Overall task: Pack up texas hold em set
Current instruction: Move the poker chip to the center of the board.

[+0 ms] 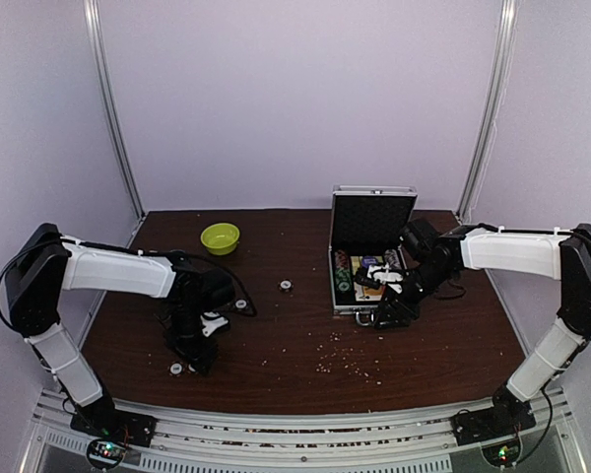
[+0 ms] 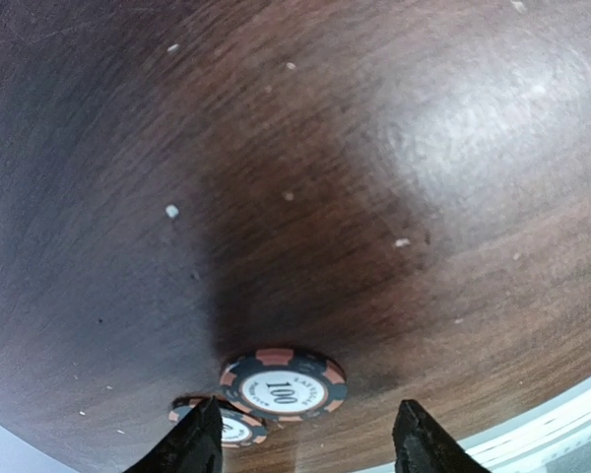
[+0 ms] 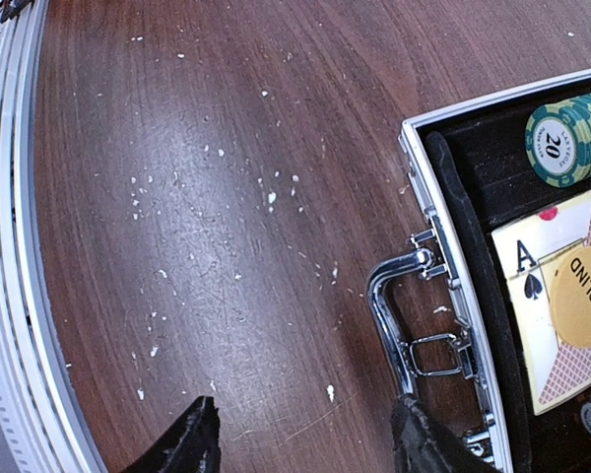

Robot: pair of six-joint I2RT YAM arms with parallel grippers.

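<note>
Both grippers spread and empty over the wooden table (image 2: 374, 148).
Left gripper (image 2: 308, 414) grasps nothing; a 100 poker chip (image 2: 283, 384) lies just ahead of its tips, a second chip (image 2: 231, 426) beside one finger. Right gripper (image 3: 305, 406) is likewise released, with the open briefcase (image 3: 426, 202) beside it, its handle (image 3: 394, 305) just ahead of one finger, and green 20 chips (image 3: 571, 133) inside.

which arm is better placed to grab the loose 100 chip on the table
Left. The left fingers are open right at the 100 chip; the right fingers are far across the table by the case handle.
</note>
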